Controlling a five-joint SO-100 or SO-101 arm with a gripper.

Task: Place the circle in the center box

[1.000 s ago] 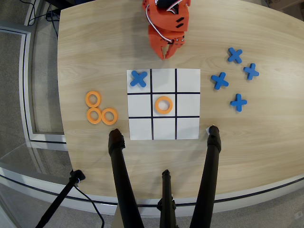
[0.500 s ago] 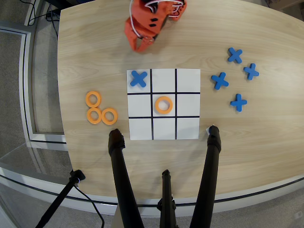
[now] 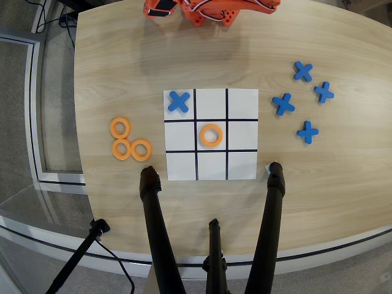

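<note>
In the overhead view one orange circle (image 3: 201, 135) lies flat inside the center box (image 3: 221, 125) of the white grid (image 3: 242, 165), away from the black lines. The orange arm is folded back at the table's far edge. Its gripper (image 3: 158, 8) points left at the top of the frame, far from the grid and partly cut off by the picture's edge. Nothing shows between its fingers, and how the jaws stand cannot be made out.
A blue X (image 3: 178, 101) sits in the grid's top-left cell. Three more orange rings (image 3: 113, 128) lie left of the grid, and several blue X pieces (image 3: 283, 104) lie to its right. Black tripod legs (image 3: 153, 208) cross the near table edge.
The arm has pulled back from just above the grid and swung left, ending at the table's far edge. The ring in the middle cell has not moved.
</note>
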